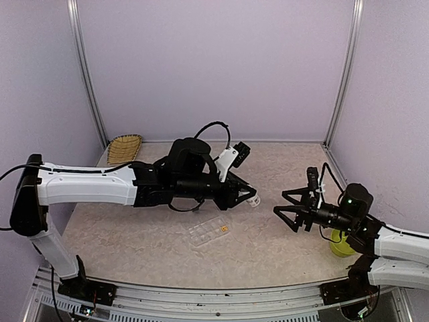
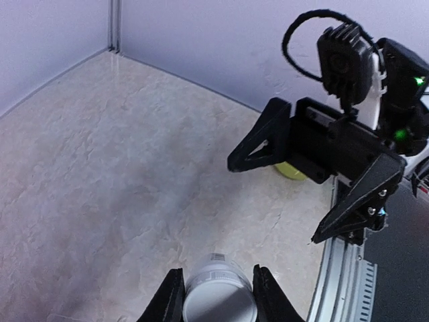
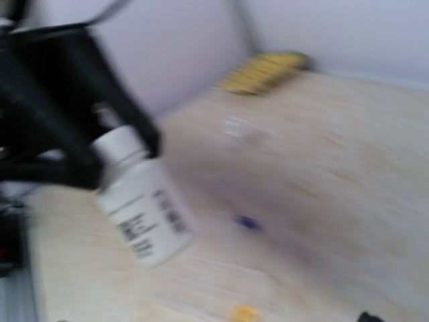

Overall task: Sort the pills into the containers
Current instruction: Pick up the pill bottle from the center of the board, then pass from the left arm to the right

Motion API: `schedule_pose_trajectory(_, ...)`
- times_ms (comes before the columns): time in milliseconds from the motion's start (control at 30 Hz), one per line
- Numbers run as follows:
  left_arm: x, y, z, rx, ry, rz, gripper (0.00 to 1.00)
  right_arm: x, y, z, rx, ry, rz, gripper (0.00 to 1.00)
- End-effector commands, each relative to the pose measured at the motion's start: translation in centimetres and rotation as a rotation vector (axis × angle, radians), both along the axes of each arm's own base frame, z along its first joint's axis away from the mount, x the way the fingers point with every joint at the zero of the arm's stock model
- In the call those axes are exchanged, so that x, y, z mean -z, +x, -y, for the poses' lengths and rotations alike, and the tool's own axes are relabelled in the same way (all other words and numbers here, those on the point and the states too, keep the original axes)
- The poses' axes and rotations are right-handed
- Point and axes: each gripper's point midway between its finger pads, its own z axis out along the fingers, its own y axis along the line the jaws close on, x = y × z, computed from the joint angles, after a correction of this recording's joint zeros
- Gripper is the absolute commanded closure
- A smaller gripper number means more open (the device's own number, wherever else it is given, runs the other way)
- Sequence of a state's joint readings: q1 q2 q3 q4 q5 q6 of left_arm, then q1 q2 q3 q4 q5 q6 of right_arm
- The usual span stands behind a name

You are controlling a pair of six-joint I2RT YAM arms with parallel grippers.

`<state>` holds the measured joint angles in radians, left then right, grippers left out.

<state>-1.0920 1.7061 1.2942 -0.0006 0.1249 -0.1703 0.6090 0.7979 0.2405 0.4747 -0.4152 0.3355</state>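
Tabletop (image 1: 127, 235) with two robot arms. On it are one white bottle (image 2: 218, 298), one clear flat pill box (image 1: 203, 235), one woven yellow basket (image 1: 125, 148) and one yellow-green bowl (image 1: 340, 248).

The left gripper (image 1: 247, 196) is clenched on the bottle, which sits between its jaws with a round white end facing the left wrist camera. The right gripper (image 1: 281, 202) faces it with its jaws spread wide and nothing between them. It is near the bottle but not touching it.

The pill box lies on the table near the left jaws, on their near side, apart from both grippers. The pills (image 1: 224, 229) show as a small orange-yellow cluster in one cell, toward the end of the box closer to the right jaws. They are too tiny to count, and the other cells look empty.

The bowl sits behind the right jaws, mostly hidden by that arm. The basket lies well beyond the left jaws, by the back wall.

The right wrist view is badly blurred. It shows the bottle with dark print, one blue speck (image 3: 247, 221) on the table beside it, and one orange speck (image 3: 244, 312) at the lower edge. Whether the orange one lies inside the box cannot be told.
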Motion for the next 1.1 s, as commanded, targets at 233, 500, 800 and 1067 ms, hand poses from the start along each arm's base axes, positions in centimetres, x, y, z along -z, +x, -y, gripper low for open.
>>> schedule_pose_trajectory(233,-9.0,-6.6,-0.8,0.264,-0.358,0.095,0.91,-7.1,-5.2,-2.4,-0.331,0.229,0.205,0.06)
schedule_pose_trajectory(500,-10.6,-7.9,-1.0,0.303,-0.462,0.102,0.91,-9.0,-6.2,-4.7,-0.421,0.274,0.222,0.08)
schedule_pose_trajectory(800,-10.5,-8.8,-1.1,0.321,-0.496,0.113,0.91,-10.7,-7.5,-6.6,-0.516,0.332,0.218,0.14)
schedule_pose_trajectory(1067,-10.4,-8.6,-1.5,0.298,-0.502,0.131,0.9,-11.4,-7.5,-7.4,-0.533,0.357,0.205,0.27)
